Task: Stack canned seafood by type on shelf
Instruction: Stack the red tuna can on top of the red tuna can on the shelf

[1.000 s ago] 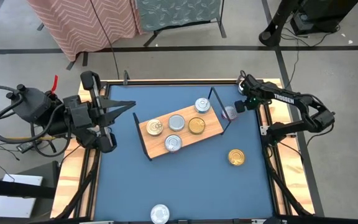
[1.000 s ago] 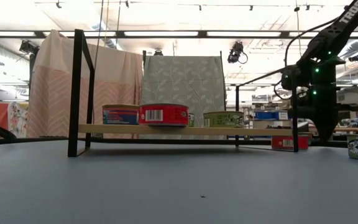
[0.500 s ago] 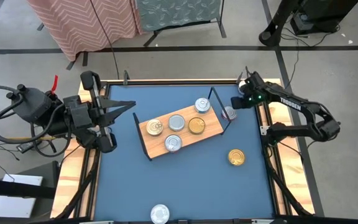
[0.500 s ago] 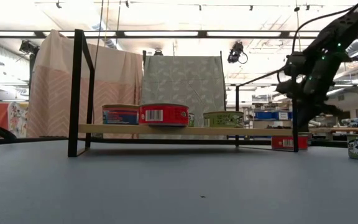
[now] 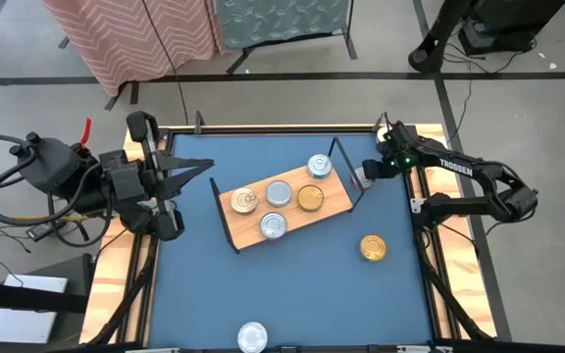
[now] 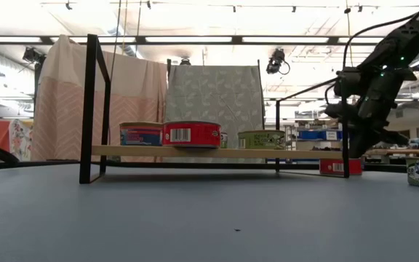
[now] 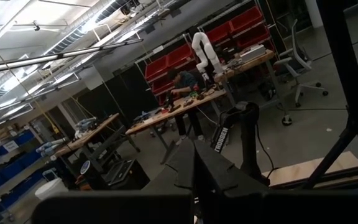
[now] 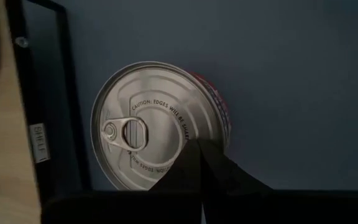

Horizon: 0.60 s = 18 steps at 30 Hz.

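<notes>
The right gripper (image 5: pixel 369 171) hangs above a silver-lidded can (image 8: pixel 156 124) that lies flat on the blue table (image 5: pixel 292 284), just outside the shelf's (image 5: pixel 332 208) black wire end frame (image 5: pixel 346 169) on the robot's right. In the right wrist view the two dark fingers (image 8: pixel 204 168) meet in a closed point over the can's near edge, with nothing between them; the can shows a pull tab and a strip of red label on its side. From table height the gripper (image 6: pixel 355 124) is clearly above the tabletop, and the red-sided can (image 6: pixel 332 167) sits on the table below it, beside the frame post.

The wooden shelf lies at an angle in the middle of the table. Five cans sit on it: a gold one (image 5: pixel 242 201) at the end nearer the left arm, a silver one (image 5: pixel 279 192), a silver one (image 5: pixel 274 226) near the front edge, a gold one (image 5: pixel 309 198), and a silver one (image 5: pixel 319 166) by the frame nearest the right gripper. A gold can (image 5: pixel 373 247) sits on the table well apart from the shelf, on the right arm's side, and a silver can (image 5: pixel 252 336) sits near the table's front edge.

The left gripper (image 5: pixel 202 166) waits at the table's left edge, well away from the shelf, its fingers drawn together to a point.
</notes>
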Motion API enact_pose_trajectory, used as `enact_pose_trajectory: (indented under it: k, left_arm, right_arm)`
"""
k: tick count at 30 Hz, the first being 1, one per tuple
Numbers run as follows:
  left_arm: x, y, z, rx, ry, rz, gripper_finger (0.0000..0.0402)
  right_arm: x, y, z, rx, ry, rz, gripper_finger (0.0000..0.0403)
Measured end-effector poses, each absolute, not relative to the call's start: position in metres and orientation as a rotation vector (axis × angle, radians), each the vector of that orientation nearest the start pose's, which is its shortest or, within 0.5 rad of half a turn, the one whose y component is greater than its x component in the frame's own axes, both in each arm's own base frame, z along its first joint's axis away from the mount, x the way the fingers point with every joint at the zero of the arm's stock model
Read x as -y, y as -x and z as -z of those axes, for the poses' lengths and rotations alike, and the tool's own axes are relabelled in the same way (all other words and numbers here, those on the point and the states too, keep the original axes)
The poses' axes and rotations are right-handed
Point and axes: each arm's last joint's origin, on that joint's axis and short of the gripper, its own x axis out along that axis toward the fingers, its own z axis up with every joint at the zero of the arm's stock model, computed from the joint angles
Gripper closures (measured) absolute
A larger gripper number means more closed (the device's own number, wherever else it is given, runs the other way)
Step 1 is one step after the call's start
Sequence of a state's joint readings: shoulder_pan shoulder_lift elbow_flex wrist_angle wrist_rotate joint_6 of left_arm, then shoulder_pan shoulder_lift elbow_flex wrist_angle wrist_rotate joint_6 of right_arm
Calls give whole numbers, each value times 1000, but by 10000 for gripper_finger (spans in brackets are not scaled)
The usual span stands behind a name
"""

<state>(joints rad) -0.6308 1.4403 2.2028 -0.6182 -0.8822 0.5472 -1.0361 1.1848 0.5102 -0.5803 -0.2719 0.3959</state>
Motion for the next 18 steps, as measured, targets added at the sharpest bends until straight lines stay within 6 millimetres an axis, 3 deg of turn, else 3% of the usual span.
enact_pose_trajectory:
  k: [10, 18]
  left_arm:
    - [103, -179, -594, 54, -472, -282, 396]
    - [103, -179, -593, 52, -472, -282, 396]
  right_arm:
    - [161, -95, -177, -967, -1012, 966, 403]
    - [152, -89, -163, -1020, -1044, 960, 403]
